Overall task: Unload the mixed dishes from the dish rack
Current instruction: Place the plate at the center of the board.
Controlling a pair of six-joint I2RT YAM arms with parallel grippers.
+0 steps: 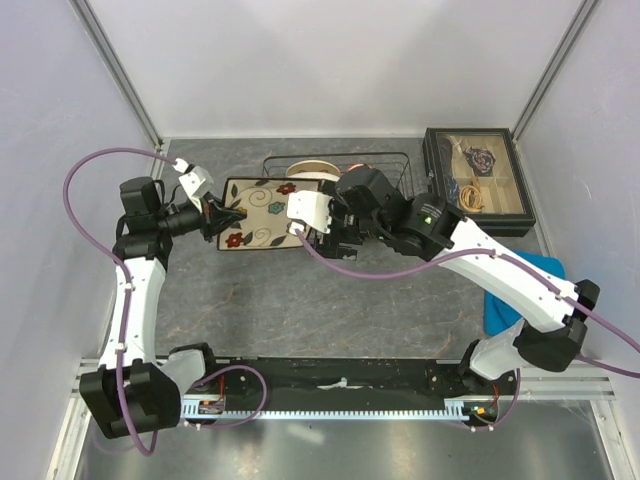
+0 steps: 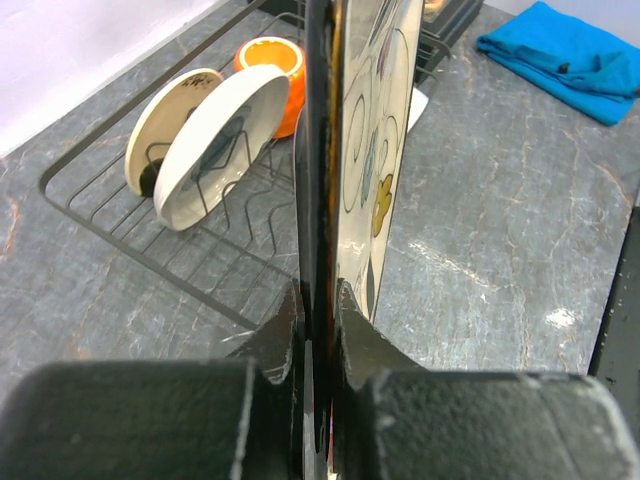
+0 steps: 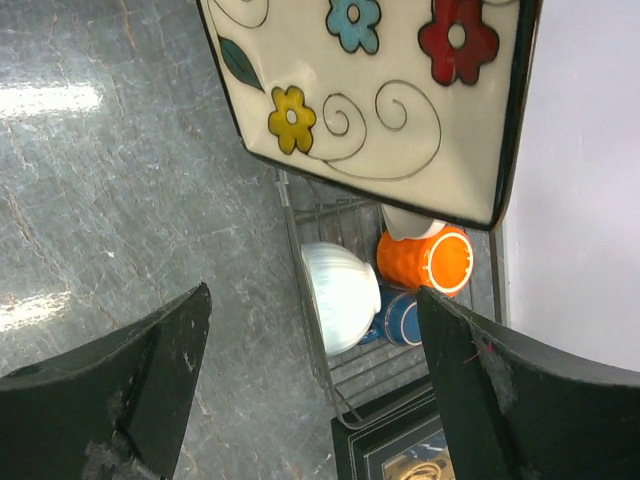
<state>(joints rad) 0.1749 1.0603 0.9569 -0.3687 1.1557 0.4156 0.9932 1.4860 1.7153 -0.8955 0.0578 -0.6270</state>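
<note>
My left gripper [image 1: 225, 212] is shut on the left edge of the square cream plate with flower pattern [image 1: 262, 215] and holds it just left of the dish rack [image 1: 385, 160]. In the left wrist view the plate [image 2: 385, 120] stands edge-on between the shut fingers [image 2: 280, 335]. The rack [image 2: 120, 220] holds the round pale plate [image 2: 165, 120], the cream bowl [image 2: 225, 140] and the orange cup [image 2: 270, 65]. My right gripper [image 1: 305, 232] is open and empty by the plate's right edge. Its wrist view shows the plate [image 3: 380, 90], white bowl [image 3: 342, 290], orange cup [image 3: 425, 262] and dark blue mug [image 3: 400, 318].
A black glass-lidded box of trinkets [image 1: 478, 182] stands right of the rack. A blue cloth [image 1: 520, 290] lies at the right, under my right arm; it also shows in the left wrist view [image 2: 565, 55]. Enclosure walls stand on three sides.
</note>
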